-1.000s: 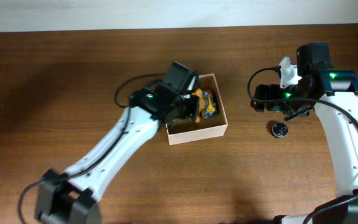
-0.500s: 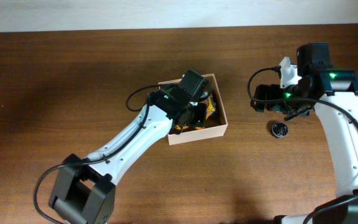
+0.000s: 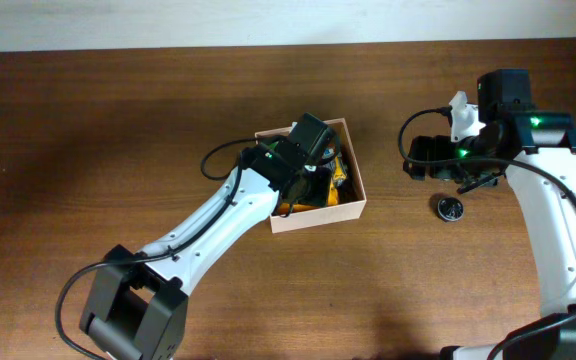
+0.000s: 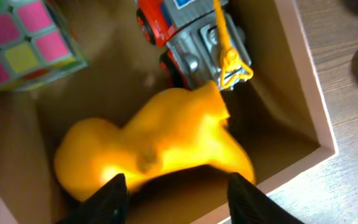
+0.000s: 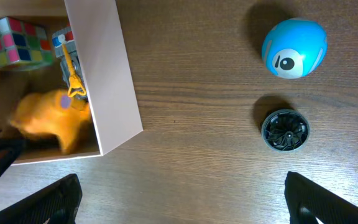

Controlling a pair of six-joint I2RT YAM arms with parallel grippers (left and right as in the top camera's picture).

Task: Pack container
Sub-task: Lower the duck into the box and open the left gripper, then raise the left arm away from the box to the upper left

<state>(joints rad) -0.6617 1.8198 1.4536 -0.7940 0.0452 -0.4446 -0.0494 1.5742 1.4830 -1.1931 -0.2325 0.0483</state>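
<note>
Overhead, the left gripper (image 4: 176, 194) hangs inside the container (image 3: 320, 214), which sits mid-table (image 3: 118, 120). Its fingers are parted, with a blurred yellow toy (image 4: 154, 146) just beyond them and a colour cube (image 4: 17, 37) at 10 o'clock. The right gripper (image 5: 182, 190) is spread wide, with the container at its 9 o'clock and a black disc (image 3: 450, 208) at 5 o'clock.

Robotics lab: wood-grain table (image 3: 68, 150) with two white robot arms (image 3: 208, 225).
</note>
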